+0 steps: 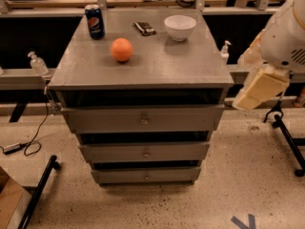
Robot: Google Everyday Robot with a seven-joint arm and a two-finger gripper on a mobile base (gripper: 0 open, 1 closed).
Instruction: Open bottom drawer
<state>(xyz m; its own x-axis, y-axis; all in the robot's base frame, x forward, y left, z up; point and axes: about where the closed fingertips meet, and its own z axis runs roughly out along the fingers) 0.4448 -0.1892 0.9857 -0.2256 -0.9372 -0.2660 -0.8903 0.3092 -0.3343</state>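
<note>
- Hanging off the right side of the grey cabinet [143, 75], the gripper [257, 90] shows as a cream-coloured block below the robot's white arm [286, 42]. It is tilted, with its lower end pointing down and to the left.
- It sits higher than the top drawer [105, 119], just beyond the cabinet's right edge and apart from it. It touches none of the drawers.
- I cannot tell whether the gripper is open or closed, or whether it has hold of anything.
- The bottom drawer [119, 176] is the lowest and thinnest of the three grey fronts, close to the floor. Its small round knob [146, 177] is at the centre.
- This front is narrower than the middle drawer [109, 152] above it, with a dark gap between the two. It is well below the gripper and off to its left.
- On the cabinet top, a blue soda can [95, 21] stands upright at the back left and an orange [122, 49] lies nearer the front.
- A small dark flat object [144, 28] lies at the back centre, with a white bowl [180, 27] just to its right.
- One clear pump bottle [37, 63] stands on the ledge to the left of the cabinet and another [225, 50] to its right.
- On the speckled floor [214, 199] a black cable [28, 144] trails at the left, and a cardboard box [9, 204] fills the lower left corner.
</note>
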